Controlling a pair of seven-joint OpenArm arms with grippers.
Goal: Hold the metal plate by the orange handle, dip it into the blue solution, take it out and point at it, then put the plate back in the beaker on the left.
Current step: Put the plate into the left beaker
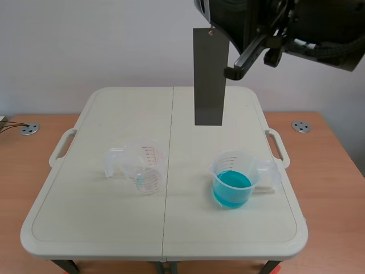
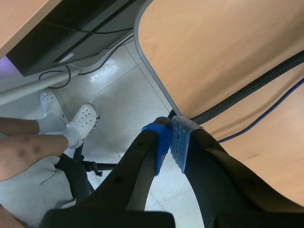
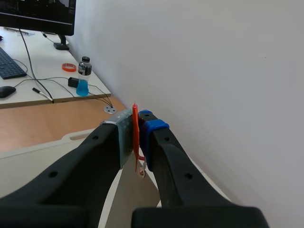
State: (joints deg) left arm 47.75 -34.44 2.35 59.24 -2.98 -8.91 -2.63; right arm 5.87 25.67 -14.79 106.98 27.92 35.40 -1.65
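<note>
- A plain white wall [image 1: 85, 45] backs a pale folding table [image 1: 114, 228] that stands on a wooden desk, leaving the work area open for both beakers
- The left gripper [image 2: 172, 142] appears only in its own wrist view, hanging off the desk edge over the floor; its blue pads [image 2: 161, 142] are pressed together on nothing, so it seems parked out of the way until pointing is called for
- The empty beaker [image 1: 142, 168] sits left of the table's centre seam, upright with its mouth free, ready to take the plate back at the end
- The metal plate [image 1: 209, 77] hangs straight down, high above the table and between the two beakers, its lower edge well clear of both rims; it looks dry or not yet lowered, though that cannot be told
- The beaker of blue solution [image 1: 234, 185] stands right of the seam, below and slightly right of the plate
- The right gripper [image 3: 137, 130] is clamped on the thin orange handle [image 3: 136, 142], held by its flat faces so the plate dangles vertically for a clean dip
</note>
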